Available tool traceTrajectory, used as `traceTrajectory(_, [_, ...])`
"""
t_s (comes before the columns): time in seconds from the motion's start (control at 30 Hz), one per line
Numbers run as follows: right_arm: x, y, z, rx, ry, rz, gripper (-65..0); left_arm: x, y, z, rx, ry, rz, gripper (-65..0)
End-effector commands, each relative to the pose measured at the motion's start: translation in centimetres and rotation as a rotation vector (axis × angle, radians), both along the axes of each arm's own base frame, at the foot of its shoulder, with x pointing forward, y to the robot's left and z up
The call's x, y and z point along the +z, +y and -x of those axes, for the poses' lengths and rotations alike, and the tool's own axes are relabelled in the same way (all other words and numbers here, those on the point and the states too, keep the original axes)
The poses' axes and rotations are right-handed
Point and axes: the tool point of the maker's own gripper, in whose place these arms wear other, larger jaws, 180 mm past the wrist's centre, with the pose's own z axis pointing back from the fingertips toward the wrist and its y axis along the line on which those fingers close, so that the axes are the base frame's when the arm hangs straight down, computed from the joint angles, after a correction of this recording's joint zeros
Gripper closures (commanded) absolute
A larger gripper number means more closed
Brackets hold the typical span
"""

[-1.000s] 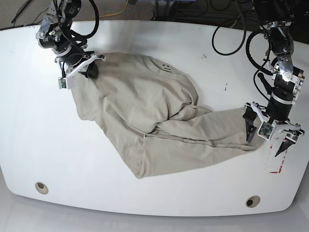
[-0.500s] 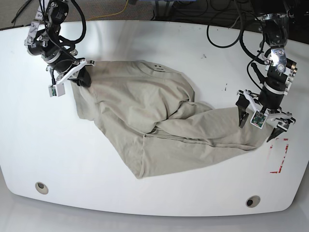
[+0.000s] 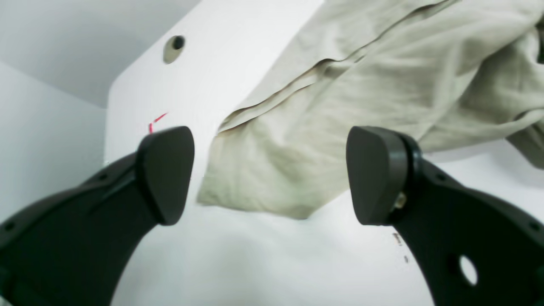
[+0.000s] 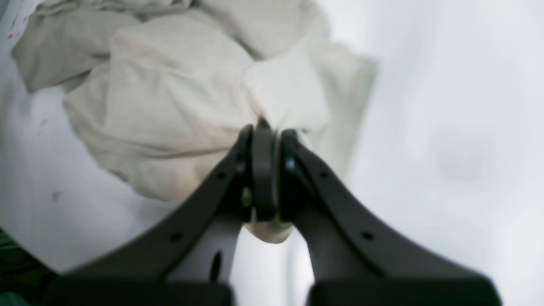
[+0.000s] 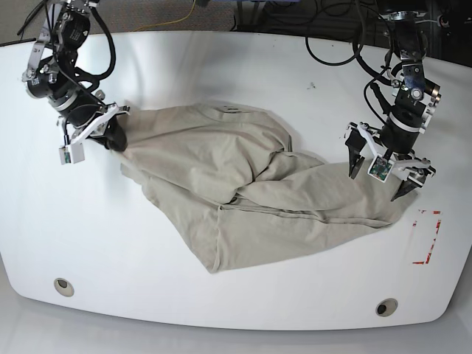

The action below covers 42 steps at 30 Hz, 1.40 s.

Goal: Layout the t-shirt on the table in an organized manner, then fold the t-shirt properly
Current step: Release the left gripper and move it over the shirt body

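While the t-shirt [image 5: 236, 188] lies crumpled on the white counter [image 5: 221, 66], its long axis runs diagonally in the base view, from the upper left corner of the cloth down toward the lower right. The collar [image 5: 228, 109] sits on the far edge of the cloth and points away from the near counter edge; a small printed label shows there. A fold ridge crosses the middle, and the lower layers bunch and overlap, so the garment is not spread flat. At the upper left end, the right gripper [image 5: 110, 135] has its jaws pressed together on a bunch of the fabric; the right wrist view shows cloth pinched between the black fingers [image 4: 263, 170], with more fabric [image 4: 170, 106] gathered beyond them. At the lower right end, the left gripper [image 5: 389, 171] stands over the counter with its jaws spread wide and nothing between them; the left wrist view shows the cloth's corner [image 3: 272, 187] lying on the counter between and beyond the two pads [image 3: 165, 170], not touching either. Red tape marks [image 5: 428, 236] lie on the counter just beside that end of the shirt. Two round grommet holes [image 5: 63, 285] sit near the front edge, well apart from the cloth.
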Motion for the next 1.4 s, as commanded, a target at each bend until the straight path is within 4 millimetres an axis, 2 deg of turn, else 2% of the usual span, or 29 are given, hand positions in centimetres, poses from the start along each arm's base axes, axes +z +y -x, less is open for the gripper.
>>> traceTrajectory(0.0, [2.3,-0.5,-1.4,0.013,-0.082,0.021,0.0,1.3,-0.3,-0.5,-0.001,-0.052,0.019,-53.1])
traceTrajectory(0.17, [2.6,-0.8,-1.6,0.014,-0.087,0.035,0.0,1.9,-1.1,-1.1,-0.001,-0.074,0.049,-53.1])
traceTrajectory(0.33, [2.5,-0.7,-1.6,0.015,-0.085,0.030,0.0,2.8,-3.8,-2.1,-0.058,-0.105,0.100,-53.1])
traceTrajectory(0.47, [2.4,-0.6,-1.6,0.015,-0.082,0.028,0.0,2.7,-6.0,-2.2,-0.114,-0.100,0.117,-53.1])
traceTrajectory(0.5, [2.3,-0.6,-1.5,0.015,-0.079,0.028,0.0,3.1,-7.2,-2.5,-0.145,-0.111,0.122,-53.1])
traceTrajectory(0.6, [2.2,-0.6,-1.4,0.015,-0.078,0.028,0.0,3.7,-8.6,-3.0,-0.182,-0.125,0.127,-53.1])
traceTrajectory(0.87, [2.2,-0.6,-1.4,0.016,-0.076,0.029,0.0,3.0,-10.4,-4.5,-0.183,-0.107,0.187,-53.1])
traceTrajectory(1.03, [2.2,-0.7,-1.4,0.017,-0.075,0.032,0.0,2.8,-10.5,-4.4,-0.178,-0.103,0.197,-53.1])
traceTrajectory(1.1, [2.2,-0.7,-1.4,0.017,-0.075,0.032,0.0,2.2,-10.4,-4.0,-0.174,-0.085,0.196,-53.1])
traceTrajectory(1.23, [2.1,-0.6,-1.4,0.017,-0.074,0.029,0.0,1.0,-8.6,-3.0,-0.126,-0.056,0.194,-53.1])
traceTrajectory(1.37, [2.1,-0.6,-1.4,0.016,-0.073,0.027,0.0,-0.1,-5.7,-2.1,-0.047,-0.032,0.185,-53.1])
